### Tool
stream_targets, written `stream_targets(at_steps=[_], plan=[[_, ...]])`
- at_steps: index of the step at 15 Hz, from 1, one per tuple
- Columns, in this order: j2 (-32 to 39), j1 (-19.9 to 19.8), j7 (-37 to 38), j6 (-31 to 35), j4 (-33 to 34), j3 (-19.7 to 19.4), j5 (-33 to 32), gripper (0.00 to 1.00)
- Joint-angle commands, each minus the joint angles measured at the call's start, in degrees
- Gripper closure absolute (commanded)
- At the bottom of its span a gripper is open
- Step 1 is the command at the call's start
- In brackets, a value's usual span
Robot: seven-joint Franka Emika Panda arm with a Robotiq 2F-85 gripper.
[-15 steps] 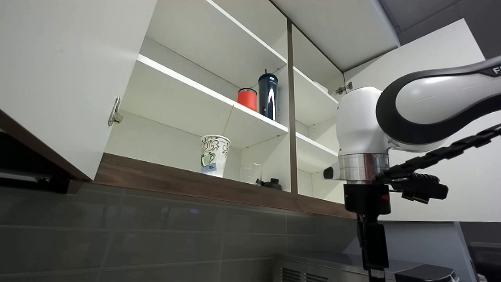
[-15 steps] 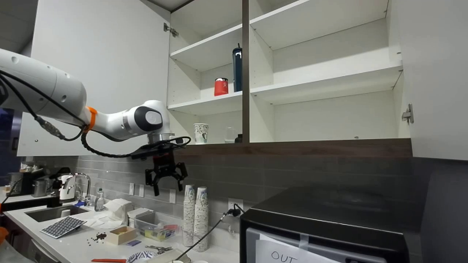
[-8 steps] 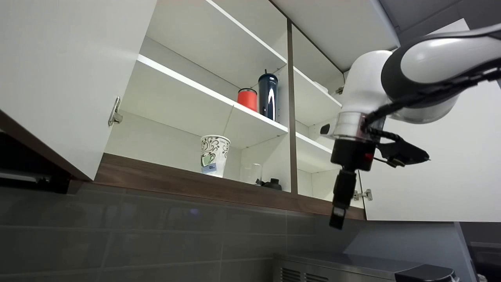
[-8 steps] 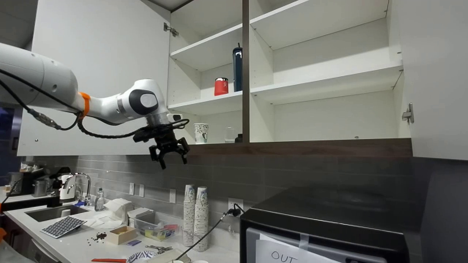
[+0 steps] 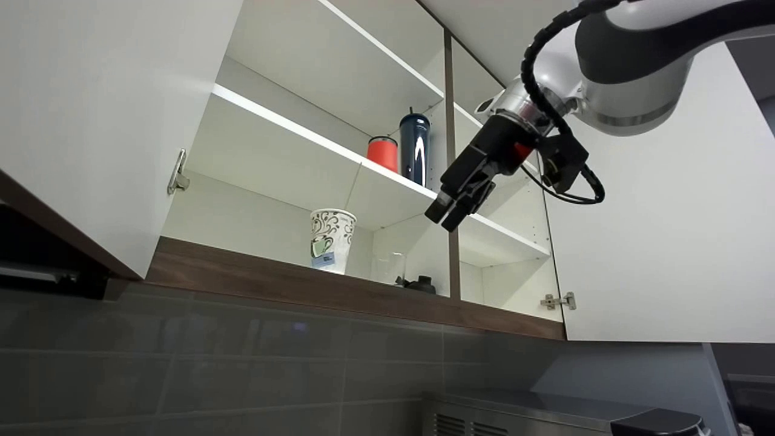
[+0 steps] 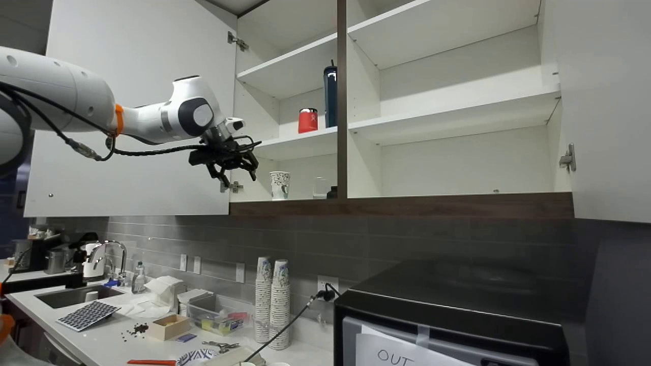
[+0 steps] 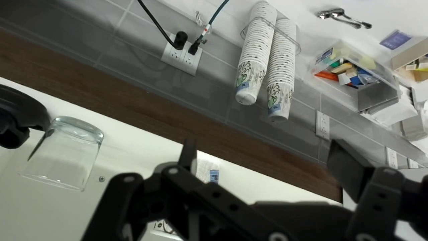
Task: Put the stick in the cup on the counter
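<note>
1. The claw [image 6: 239,180] hung in front of the cabinet [image 5: 454,254], jaws wide apart with nothing between them. The patterned paper cup [image 5: 332,239] stood upright at the bottom of the cabinet, the stick [image 5: 353,186] already rising from its mouth and leaning right in an exterior view.
2. The likeliest mishap was a tipped cup — it looked light, stood close to the wooden rail [image 5: 242,272], and a brush from a spread jaw could send it down toward the table [image 6: 109,348].
3. The stick looked so thin that a closing grip could miss it or bend it against the rim.
4. The shelf [image 5: 290,163] above seemed to leave little headroom; whether the stick's top touched it, I could not tell.
5. Near the cup — on its right in both exterior views — stood a glass tumbler [image 7: 67,150], easily knocked. The red tumbler [image 5: 382,153] and dark blue tumbler [image 5: 415,148] stood on the shelf.
6. In an exterior view, the open cabinet door [image 6: 137,61] cramped the left.
</note>
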Motion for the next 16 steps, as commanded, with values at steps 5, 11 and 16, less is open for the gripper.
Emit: stream_targets(at_steps=[5,11,16], plan=[[2.0,-0.4,-0.2,-0.1,1.8,0.4,0.4,0.00],[7.9,-2.3,7.4,7.3,7.7,2.3,0.4,0.00],[13.9,-3.1,13.1,14.2,14.8,4.6,-0.3,0.00]])
